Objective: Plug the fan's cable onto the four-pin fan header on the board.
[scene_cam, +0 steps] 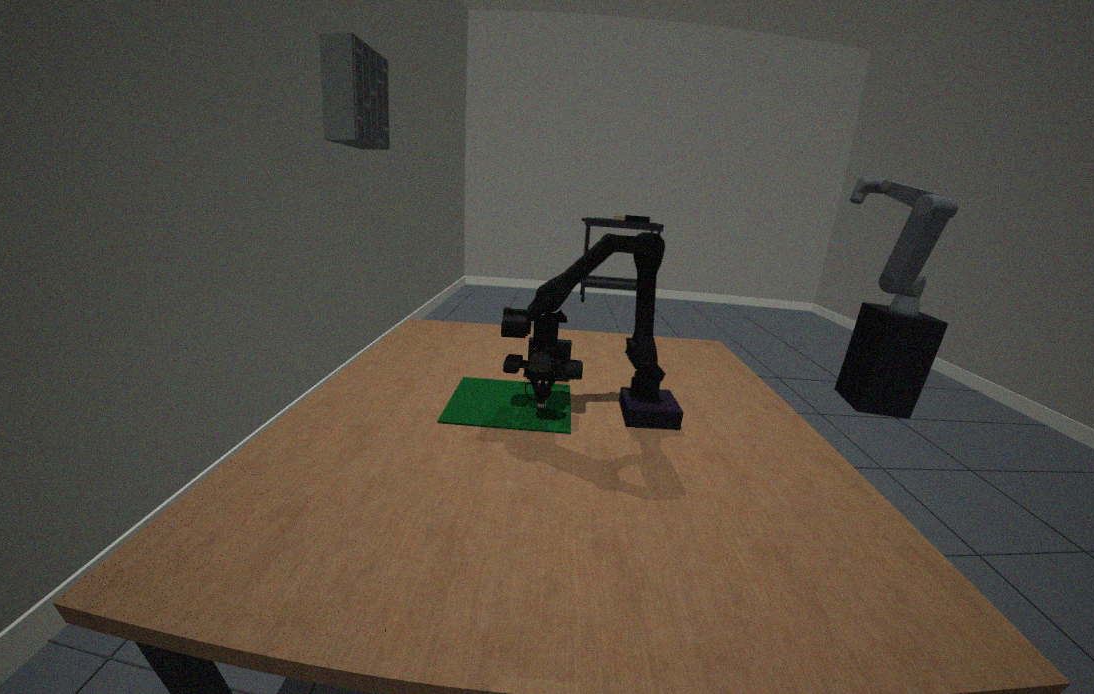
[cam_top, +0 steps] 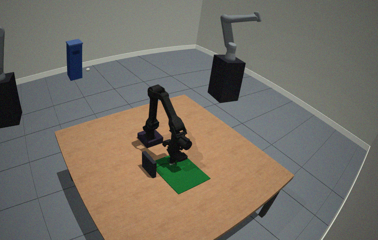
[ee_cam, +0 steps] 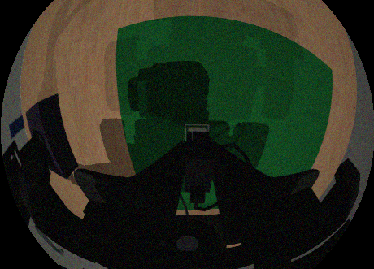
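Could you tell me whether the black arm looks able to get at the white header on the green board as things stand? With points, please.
Probably yes: its hand (cam_top: 172, 162) (scene_cam: 541, 401) (ee_cam: 197, 145) is already right at the header (ee_cam: 197, 128), with nothing visibly blocking.

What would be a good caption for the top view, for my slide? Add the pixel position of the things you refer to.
A black robot arm (cam_top: 169, 108) reaches down over a green board (cam_top: 181, 178) on a wooden table (cam_top: 229, 190), beside an upright dark panel (cam_top: 149, 164).

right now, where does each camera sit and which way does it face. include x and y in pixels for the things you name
Top: high off the table's corner, looking down at the green board (cam_top: 184, 177) (scene_cam: 482, 403) (ee_cam: 232, 61); whole arm shows.
Exterior: beyond one table end, looking along the tabletop; whole arm, side-on.
Wrist: on the arm near the claw (cam_top: 171, 163) (scene_cam: 541, 402) (ee_cam: 197, 140), facing the board; dark claw parts fill the bottom.
Top and exterior share the purple base (cam_top: 155, 141) (scene_cam: 653, 417).
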